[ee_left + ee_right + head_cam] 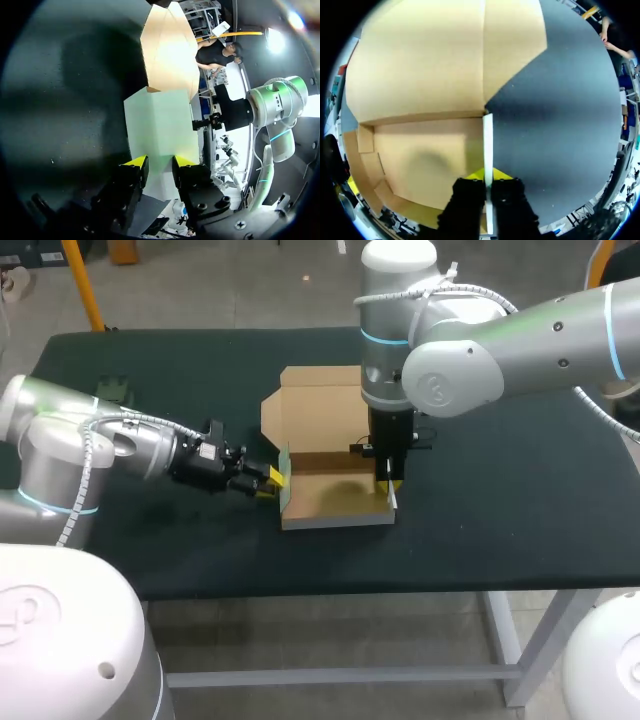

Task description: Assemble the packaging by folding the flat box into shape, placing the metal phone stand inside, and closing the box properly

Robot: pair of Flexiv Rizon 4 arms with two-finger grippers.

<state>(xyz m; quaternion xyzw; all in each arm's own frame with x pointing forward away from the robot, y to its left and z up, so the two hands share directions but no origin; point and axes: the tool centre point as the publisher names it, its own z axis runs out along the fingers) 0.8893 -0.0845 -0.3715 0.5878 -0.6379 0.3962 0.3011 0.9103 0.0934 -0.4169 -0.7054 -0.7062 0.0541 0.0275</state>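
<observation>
Brown, half-folded cardboard box (pixel 335 495) sits at the middle of the black table (pixel 500 510) — right jaws pinching its three-o'clock wall to keep it upright, left jaws spread against the nine-o'clock wall, likely bracing it for folding.

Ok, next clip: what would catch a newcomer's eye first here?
The half-folded cardboard box at the middle of the table, its lid open behind it. My right gripper comes straight down and pinches the box's right wall, while my left gripper sits at its left wall, fingers open.
</observation>
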